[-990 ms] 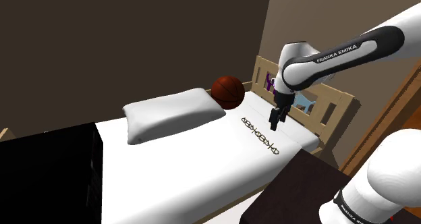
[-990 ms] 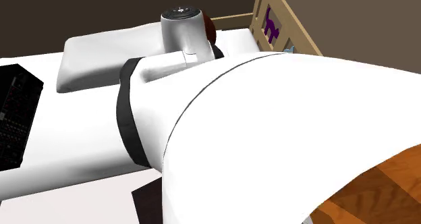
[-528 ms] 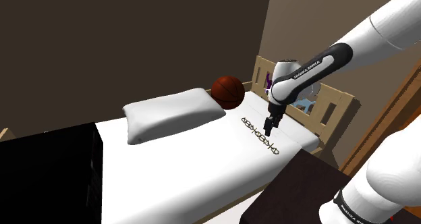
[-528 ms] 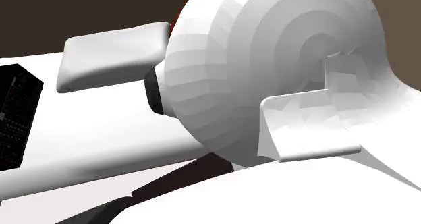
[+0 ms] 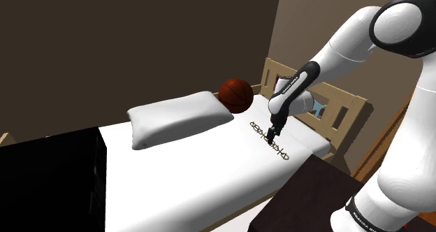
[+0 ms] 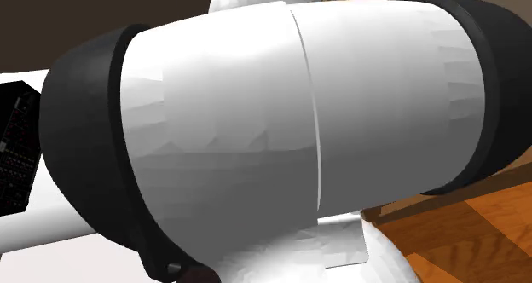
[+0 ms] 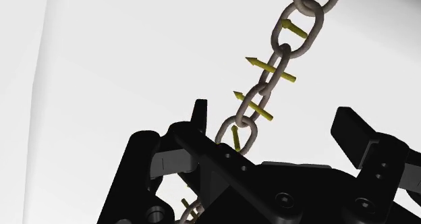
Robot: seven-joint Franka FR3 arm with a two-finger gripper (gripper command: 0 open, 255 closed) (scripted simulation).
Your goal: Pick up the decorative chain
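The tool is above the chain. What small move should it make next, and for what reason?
Probably shut the tool on the chain. Its fingers stand open with the chain running between them, and in the shoulder view the tip is down at the chain on the white bed, so closing should catch a link.

Bedroom in a house. White bed (image 5: 202, 175) with a pillow (image 5: 178, 117) and a light wooden headboard (image 5: 358, 112) with cut-out panels, brown walls (image 5: 140, 42) behind. A basketball (image 5: 236, 95) sits on the bed beside the pillow, and wood floor (image 6: 477, 247) shows in the second exterior view.
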